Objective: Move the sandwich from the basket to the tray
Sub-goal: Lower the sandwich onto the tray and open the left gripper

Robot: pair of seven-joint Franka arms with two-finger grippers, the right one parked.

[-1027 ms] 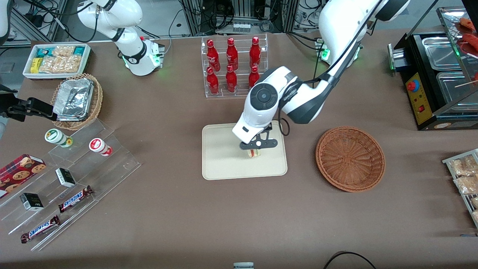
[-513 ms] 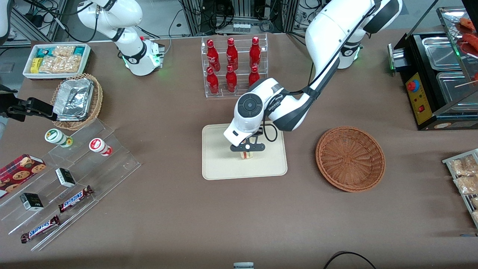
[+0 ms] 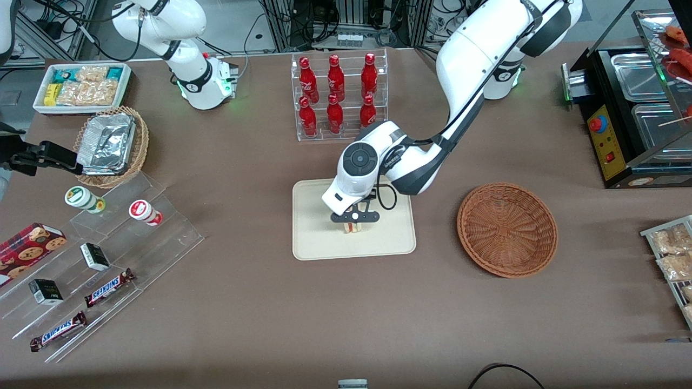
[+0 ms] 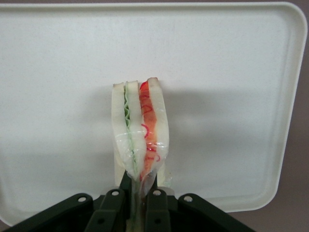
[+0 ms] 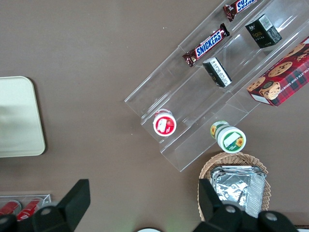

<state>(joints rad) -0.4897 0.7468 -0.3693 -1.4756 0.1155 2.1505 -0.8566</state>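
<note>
Tool [image 3: 354, 218] pinching sandwich [image 4: 139, 140] upright over tray [image 3: 313, 237]; basket [image 3: 507, 229] bare. Advised: lower until touching, then spread fingers gently, guarding against toppling.

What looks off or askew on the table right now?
Nothing stands out. The pincer is over the tray, shut on the sandwich, which is on edge, its wrap intact. The basket sits upright and empty toward the working arm's end. No spills.
</note>
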